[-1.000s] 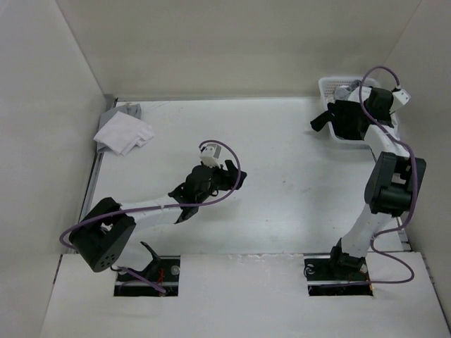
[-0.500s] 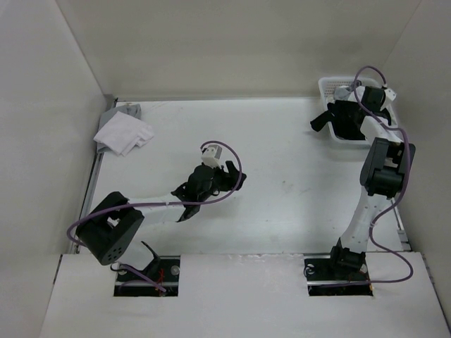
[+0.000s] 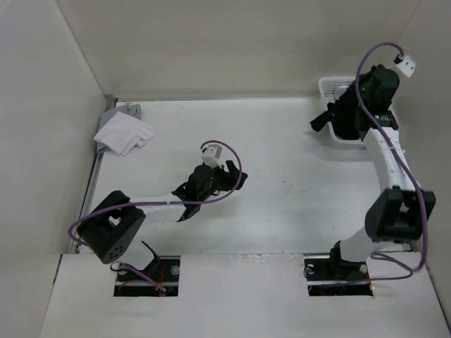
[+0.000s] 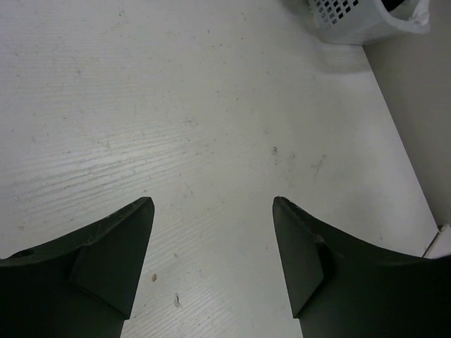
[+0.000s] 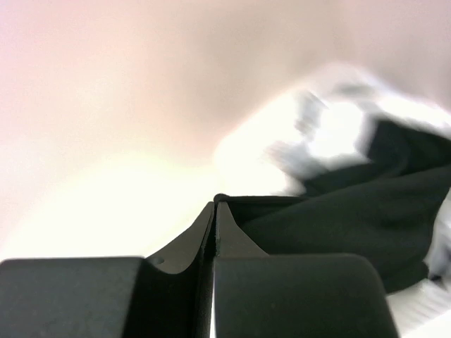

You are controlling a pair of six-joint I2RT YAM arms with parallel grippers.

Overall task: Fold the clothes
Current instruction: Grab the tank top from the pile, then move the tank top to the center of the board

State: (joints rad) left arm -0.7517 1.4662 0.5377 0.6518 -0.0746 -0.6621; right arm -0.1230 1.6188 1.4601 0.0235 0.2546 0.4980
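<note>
The clothes (image 3: 323,121), a black T-shirt, lie bunched in the white basket (image 3: 326,86) at the back right, one part hanging over its left rim. My right gripper (image 3: 356,105) is lifting up, high above the basket. In the right wrist view its fingers (image 5: 215,204) are pressed together with a fold of the black fabric (image 5: 352,211) pinched at their tips. My left gripper (image 3: 236,179) hovers low over the middle of the table, wide open with nothing between its fingers (image 4: 211,201).
A folded white cloth pile (image 3: 123,134) lies at the back left beside a grey piece (image 3: 125,110). The basket (image 4: 338,17) shows at the top right of the left wrist view. Walls enclose the table (image 3: 282,190) on the left, back and right.
My right gripper has closed on the black fabric in the basket, and its wrist has swung up. The left arm has hardly moved.
</note>
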